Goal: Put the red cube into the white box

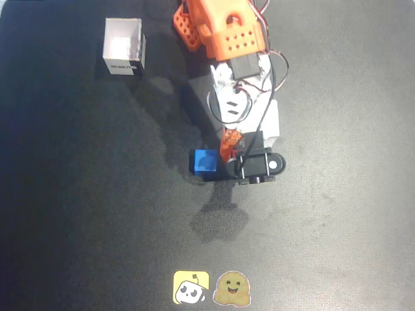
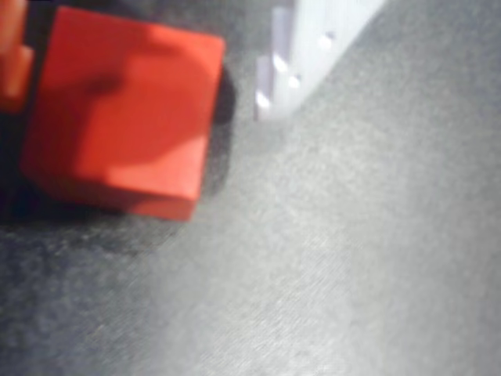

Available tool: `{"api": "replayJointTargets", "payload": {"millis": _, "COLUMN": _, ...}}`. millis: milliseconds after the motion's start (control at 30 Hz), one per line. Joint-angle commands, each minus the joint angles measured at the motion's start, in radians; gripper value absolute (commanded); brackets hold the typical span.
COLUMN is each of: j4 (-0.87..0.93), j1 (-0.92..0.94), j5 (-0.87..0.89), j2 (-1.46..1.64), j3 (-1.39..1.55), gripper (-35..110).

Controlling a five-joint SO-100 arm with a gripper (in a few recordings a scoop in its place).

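One gripper [image 1: 227, 152] low at table, jaws astride the red cube [image 2: 125, 110], not visibly clamped; closure cannot be told | blue cube [image 1: 203, 161] just beside | white box [image 1: 124, 46] well apart | risk: fingers nudge blue cube, cube slips.

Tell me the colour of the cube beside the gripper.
Blue; the blue cube shows best in the overhead view.
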Motion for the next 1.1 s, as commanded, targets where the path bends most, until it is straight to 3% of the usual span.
{"api": "replayJointTargets", "payload": {"millis": 0, "j4": -0.041, "j1": -0.012, "j5": 0.008, "j2": -0.008, "j3": -0.02, "gripper": 21}}
{"api": "replayJointTargets", "payload": {"millis": 367, "j4": -0.089, "j1": -0.012, "j5": 0.005, "j2": -0.063, "j3": -0.006, "gripper": 17}}
{"api": "replayJointTargets", "payload": {"millis": 733, "j4": -0.074, "j1": 0.002, "j5": 0.017, "j2": -0.052, "j3": 0.005, "gripper": 0}}
{"api": "replayJointTargets", "payload": {"millis": 1067, "j4": 0.104, "j1": 0.083, "j5": -0.066, "j2": 0.115, "j3": -0.054, "gripper": 0}}
